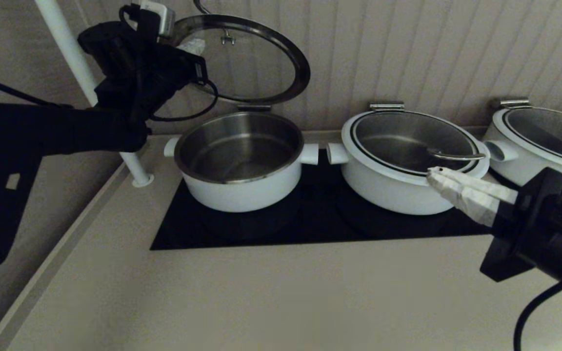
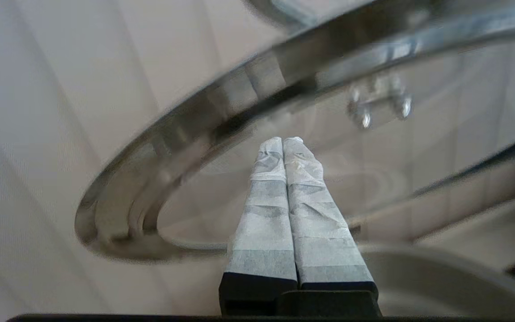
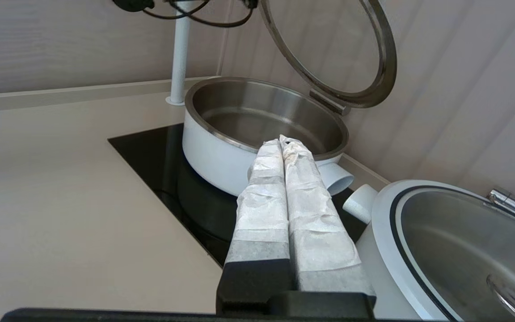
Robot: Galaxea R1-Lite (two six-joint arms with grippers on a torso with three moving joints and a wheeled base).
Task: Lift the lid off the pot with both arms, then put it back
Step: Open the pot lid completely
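Although its left edge is partly hidden behind the left arm, the round glass lid with a dark ring and steel edge (image 1: 256,58) stands tilted up on a hinge at the back of the round white pot with a steel inner bowl (image 1: 240,158), leaning toward the ribbed wall. The pot is uncovered, and its bowl looks bare. The left gripper (image 2: 283,142) is raised beside the lid, its two whitish fingers pressed together with nothing between them; whether the tips touch the glass I cannot tell, and the lid's rim is smeared in the left wrist view. The lid's wire handle runs off the top of the head view.

The right gripper (image 1: 432,172) hovers low in front of the neighbouring white pot with a closed glass lid (image 1: 408,161), its fingers likewise together and holding nothing. A third white pot (image 1: 539,141) is cut off at the right edge.

All three pots sit on a black glass cooktop (image 1: 310,226) set into a beige counter (image 1: 261,297). A white pole (image 1: 90,92) rises from the counter's back left corner.
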